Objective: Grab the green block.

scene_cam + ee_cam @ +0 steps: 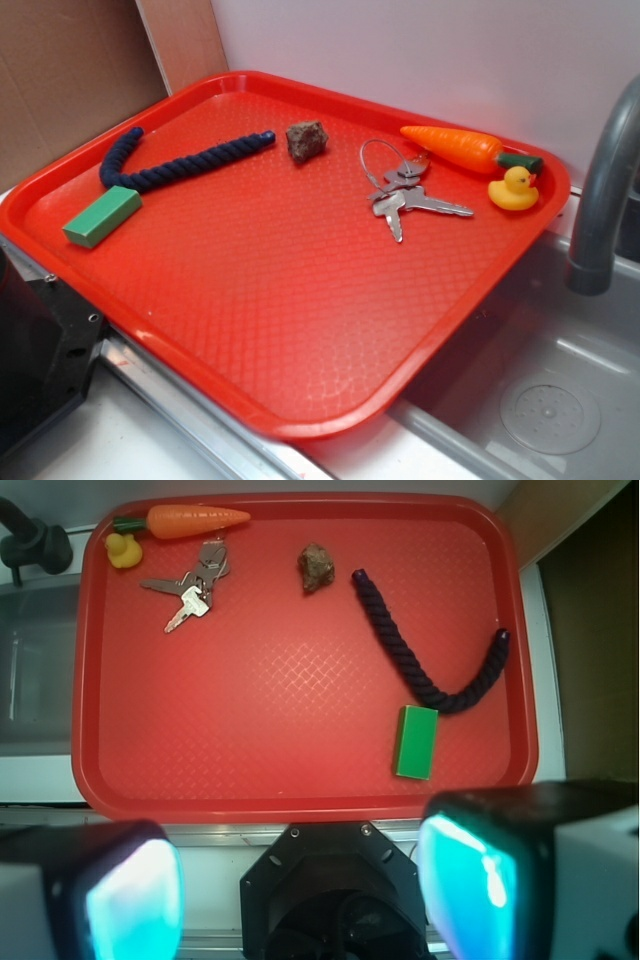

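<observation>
Oblique exterior, overhead wrist; shared tray (300, 300)

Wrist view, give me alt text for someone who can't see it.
A green block lies on a red tray beside a dark blue rope, with the open gripper held back from the tray's near edge. A rock, keys, carrot and duck sit far.

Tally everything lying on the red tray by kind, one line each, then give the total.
Green block: 1
Dark blue rope: 1
Brown rock: 1
Bunch of keys: 1
Toy carrot: 1
Yellow rubber duck: 1
Total: 6 things on the red tray
</observation>
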Robot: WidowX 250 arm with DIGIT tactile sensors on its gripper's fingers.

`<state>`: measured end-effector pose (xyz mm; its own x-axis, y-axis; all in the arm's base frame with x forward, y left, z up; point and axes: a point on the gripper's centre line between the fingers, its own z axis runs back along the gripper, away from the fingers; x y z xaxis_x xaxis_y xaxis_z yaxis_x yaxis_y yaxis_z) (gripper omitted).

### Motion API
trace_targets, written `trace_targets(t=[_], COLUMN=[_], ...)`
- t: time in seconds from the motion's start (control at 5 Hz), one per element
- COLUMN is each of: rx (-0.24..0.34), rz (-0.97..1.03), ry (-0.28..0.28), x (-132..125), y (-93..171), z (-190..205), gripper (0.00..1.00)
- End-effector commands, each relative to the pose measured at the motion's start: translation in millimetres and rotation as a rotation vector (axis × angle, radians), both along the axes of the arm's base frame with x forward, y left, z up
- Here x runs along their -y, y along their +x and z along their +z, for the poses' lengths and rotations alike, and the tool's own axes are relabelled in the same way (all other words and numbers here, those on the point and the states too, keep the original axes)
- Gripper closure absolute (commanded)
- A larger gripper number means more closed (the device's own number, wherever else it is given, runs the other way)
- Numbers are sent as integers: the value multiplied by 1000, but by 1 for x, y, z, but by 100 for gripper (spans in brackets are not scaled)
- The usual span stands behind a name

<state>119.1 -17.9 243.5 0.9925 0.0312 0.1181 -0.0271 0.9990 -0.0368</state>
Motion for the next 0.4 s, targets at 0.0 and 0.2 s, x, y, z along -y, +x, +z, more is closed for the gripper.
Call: trace_targets(t=[0.0, 0.2], rx=[0, -38], rz=[0, 216], ry=[0, 5], x=[0, -50], y=[0, 16], z=[0, -50], gripper=[0, 0])
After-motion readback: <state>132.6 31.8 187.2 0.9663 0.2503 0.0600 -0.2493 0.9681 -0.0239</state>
